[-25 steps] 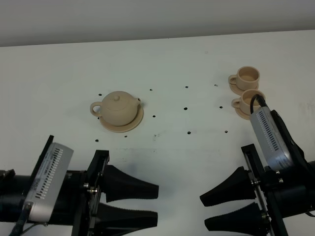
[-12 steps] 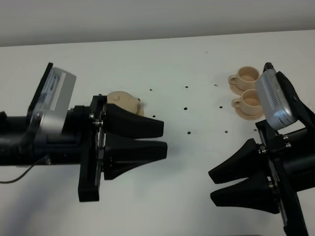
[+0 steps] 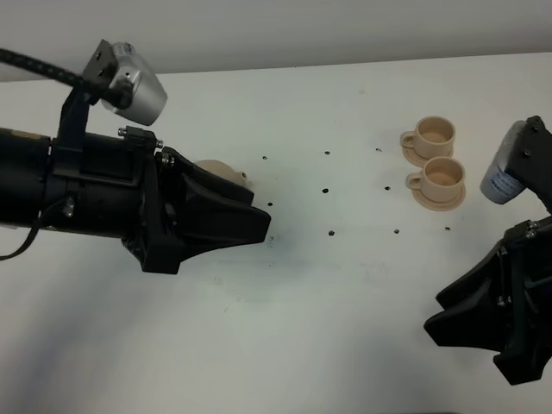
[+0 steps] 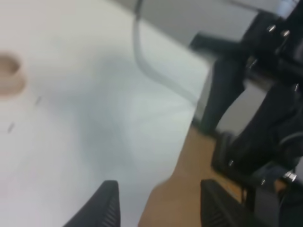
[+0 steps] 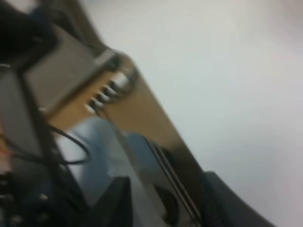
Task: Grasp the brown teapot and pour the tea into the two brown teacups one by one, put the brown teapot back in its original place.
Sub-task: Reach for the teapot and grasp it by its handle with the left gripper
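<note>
The brown teapot (image 3: 221,170) stands at the left of the table. Only a part of its body and its spout show behind my left arm, which hides the saucer under it. My left gripper (image 3: 261,226) hovers over the teapot, pointing right. In the left wrist view it (image 4: 161,210) stands open with nothing between its fingers. The two brown teacups (image 3: 434,132) (image 3: 442,175) sit on their saucers at the back right. A blurred tan cup shape (image 4: 9,75) shows in the left wrist view. My right gripper (image 3: 435,315) is open and empty at the front right, well short of the cups.
Small dark holes (image 3: 331,232) dot the white tabletop (image 3: 345,285) between teapot and cups. The right wrist view is blurred and shows the table's wooden edge (image 5: 142,109) and equipment beyond it.
My left arm has risen and swung up over the teapot, hiding most of it. My right arm has pulled back towards the right edge, uncovering the nearer cup. Both grippers stay open.
</note>
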You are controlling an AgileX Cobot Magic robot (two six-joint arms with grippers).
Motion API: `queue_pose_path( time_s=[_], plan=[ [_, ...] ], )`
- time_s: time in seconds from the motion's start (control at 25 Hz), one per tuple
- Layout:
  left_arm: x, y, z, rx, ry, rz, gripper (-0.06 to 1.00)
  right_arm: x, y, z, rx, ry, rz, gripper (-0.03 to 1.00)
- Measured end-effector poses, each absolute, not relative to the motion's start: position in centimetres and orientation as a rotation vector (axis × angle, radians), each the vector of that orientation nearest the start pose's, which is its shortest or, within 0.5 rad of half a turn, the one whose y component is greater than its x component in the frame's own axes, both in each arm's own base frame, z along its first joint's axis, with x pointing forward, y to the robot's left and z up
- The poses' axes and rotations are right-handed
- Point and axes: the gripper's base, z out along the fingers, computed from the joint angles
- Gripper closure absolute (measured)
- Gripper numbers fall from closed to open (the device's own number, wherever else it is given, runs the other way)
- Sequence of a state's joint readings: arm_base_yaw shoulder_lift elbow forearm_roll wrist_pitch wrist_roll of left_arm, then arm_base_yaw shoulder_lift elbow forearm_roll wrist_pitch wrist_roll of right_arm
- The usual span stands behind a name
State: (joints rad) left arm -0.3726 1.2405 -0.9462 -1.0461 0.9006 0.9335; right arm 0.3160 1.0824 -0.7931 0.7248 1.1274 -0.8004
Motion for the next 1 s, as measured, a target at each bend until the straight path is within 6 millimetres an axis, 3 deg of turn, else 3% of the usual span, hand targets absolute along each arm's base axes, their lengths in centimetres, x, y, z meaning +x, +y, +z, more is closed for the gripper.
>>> queue_pose_path(
  time_s=[0.16,0.44,0.64,0.8,1.0],
  plan=[
    [20.7,-13.9,32.4,0.824,2.246,-0.896,0.52,15.3,9.5,28.7,-1.018,2.534,0.668,0.63],
    [21.9,-12.5,31.5,0.617,2.377,-0.673,0.52,15.2,7.3,29.0,-0.769,2.639,0.375,0.63],
    [22.5,-11.6,31.3,0.504,2.41,-0.547,0.52,14.2,5.9,30.0,-0.643,2.627,0.237,0.64],
    [22.9,-11.2,30.9,0.454,2.446,-0.491,0.52,12.6,5.2,31.3,-0.619,2.545,0.218,0.64],
    [24.9,-11.7,29.8,0.444,2.546,-0.435,0.52,10.1,4.3,32.8,-0.536,2.443,0.225,0.64]
  ],
)
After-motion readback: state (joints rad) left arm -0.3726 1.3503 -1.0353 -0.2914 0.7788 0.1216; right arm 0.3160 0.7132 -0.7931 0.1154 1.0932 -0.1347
